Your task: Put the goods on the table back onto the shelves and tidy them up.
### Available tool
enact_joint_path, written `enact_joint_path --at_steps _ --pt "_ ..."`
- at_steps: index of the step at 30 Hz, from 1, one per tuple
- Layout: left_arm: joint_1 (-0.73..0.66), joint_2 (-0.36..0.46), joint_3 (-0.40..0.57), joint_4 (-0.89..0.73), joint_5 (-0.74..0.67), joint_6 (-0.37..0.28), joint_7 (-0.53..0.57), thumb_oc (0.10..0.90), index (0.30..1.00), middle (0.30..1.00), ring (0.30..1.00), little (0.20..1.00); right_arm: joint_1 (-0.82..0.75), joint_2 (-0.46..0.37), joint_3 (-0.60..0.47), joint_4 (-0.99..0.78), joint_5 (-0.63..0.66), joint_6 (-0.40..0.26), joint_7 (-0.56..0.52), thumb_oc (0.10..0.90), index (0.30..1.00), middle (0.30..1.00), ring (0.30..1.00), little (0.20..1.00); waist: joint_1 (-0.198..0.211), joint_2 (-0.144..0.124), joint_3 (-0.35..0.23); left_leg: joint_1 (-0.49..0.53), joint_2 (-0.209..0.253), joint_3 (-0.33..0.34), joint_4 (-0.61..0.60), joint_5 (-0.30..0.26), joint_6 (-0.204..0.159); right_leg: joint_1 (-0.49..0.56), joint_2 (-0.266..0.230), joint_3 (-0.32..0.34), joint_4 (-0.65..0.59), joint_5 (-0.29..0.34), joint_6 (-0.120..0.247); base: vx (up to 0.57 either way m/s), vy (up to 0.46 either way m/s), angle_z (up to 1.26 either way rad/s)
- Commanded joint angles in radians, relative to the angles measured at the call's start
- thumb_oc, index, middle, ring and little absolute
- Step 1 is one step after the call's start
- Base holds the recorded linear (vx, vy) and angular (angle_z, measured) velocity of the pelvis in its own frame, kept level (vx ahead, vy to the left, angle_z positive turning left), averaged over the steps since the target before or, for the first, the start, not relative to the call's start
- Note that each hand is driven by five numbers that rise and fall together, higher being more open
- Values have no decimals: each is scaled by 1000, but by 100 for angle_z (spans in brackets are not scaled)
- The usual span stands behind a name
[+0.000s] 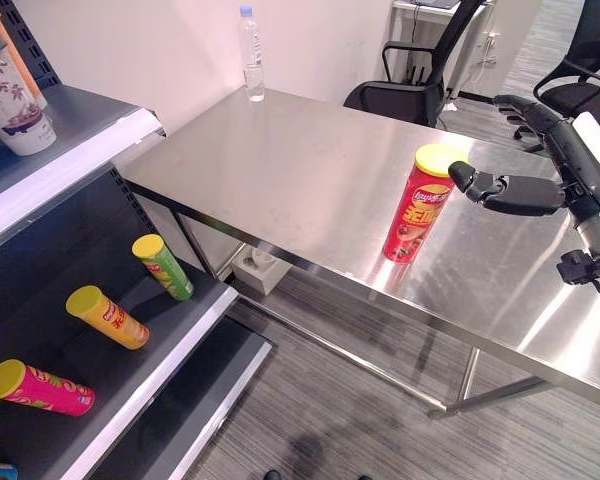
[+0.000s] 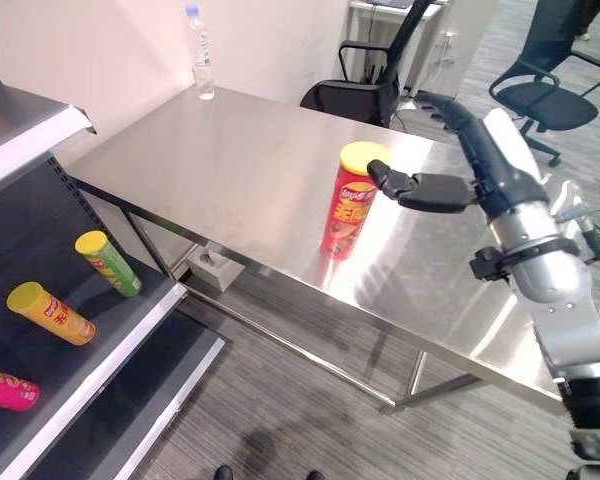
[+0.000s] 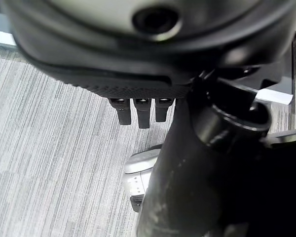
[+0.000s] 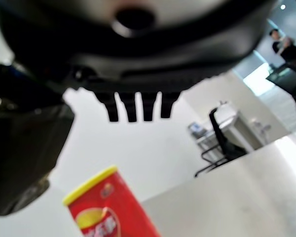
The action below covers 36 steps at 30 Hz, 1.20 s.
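**Ana:** Right hand (image 2: 435, 190) out over the table (image 1: 280, 190) now, thumb pointing at the yellow lid of the red can (image 1: 417, 204), fingers straight and spread, nothing gripped. It hangs just beside the can's top, and from the head views nobody could swear whether the thumb tip is touching the lid or a hair short of it.

**Ben:** And that can is standing on the steel, upright, not far from the near edge. Shelf (image 1: 130, 400) off to the robot's left, well apart, with the green can (image 1: 163, 267), the orange can (image 1: 107, 317) and the pink can (image 1: 40, 388) standing upright.

**Ana:** Here's the worry. The can is tall and narrow, and the hand sits high on it. A nudge at lid level would likely tip it before any fingers close round it.

**Ben:** And if it topples on that smooth steel, it could roll, possibly off the edge to the floor.

**Ana:** A grip taken near the lid might also let the can swing on the carry to the shelf.

**Ben:** Left hand (image 3: 143, 109)? Hanging over the floor, fingers straight, idle.
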<state>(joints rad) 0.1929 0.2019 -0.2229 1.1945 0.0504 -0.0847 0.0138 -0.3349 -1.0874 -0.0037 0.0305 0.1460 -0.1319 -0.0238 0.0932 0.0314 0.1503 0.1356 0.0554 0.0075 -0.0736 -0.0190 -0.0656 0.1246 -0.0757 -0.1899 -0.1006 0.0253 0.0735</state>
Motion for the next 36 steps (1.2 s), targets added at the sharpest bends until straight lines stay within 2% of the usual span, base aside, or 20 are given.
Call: enact_joint_path --at_steps 1,9,22,36 --pt "-50 8 -23 58 -12 -42 20 800 900 900 900 900 -150 -45 -15 -35 52 -83 -49 800 900 900 900 900 30 -75 -76 -19 7 32 17 -19 -14 40 -4 33 20 -56 24 0 0 0" --pt "-49 15 -14 59 -12 -37 11 800 900 900 900 900 -132 -41 -7 -21 29 -70 -38 800 900 900 900 900 36 -72 -76 -14 5 28 11 -20 -15 44 -6 27 17 -57 24 1 1 1" --pt "-50 19 -18 57 -18 -37 11 800 900 900 900 900 -171 -35 67 22 44 -63 -14 800 900 900 900 900 44 -72 -72 -11 4 20 9 -20 -15 49 -10 19 19 -59 25 7 2 2" --pt "-58 23 -15 57 -24 -35 15 800 900 900 900 900 -169 -19 76 42 21 -48 -21 800 900 900 900 900 46 -73 -76 -3 4 12 7 -27 -13 55 -13 13 18 -63 27 13 2 1"
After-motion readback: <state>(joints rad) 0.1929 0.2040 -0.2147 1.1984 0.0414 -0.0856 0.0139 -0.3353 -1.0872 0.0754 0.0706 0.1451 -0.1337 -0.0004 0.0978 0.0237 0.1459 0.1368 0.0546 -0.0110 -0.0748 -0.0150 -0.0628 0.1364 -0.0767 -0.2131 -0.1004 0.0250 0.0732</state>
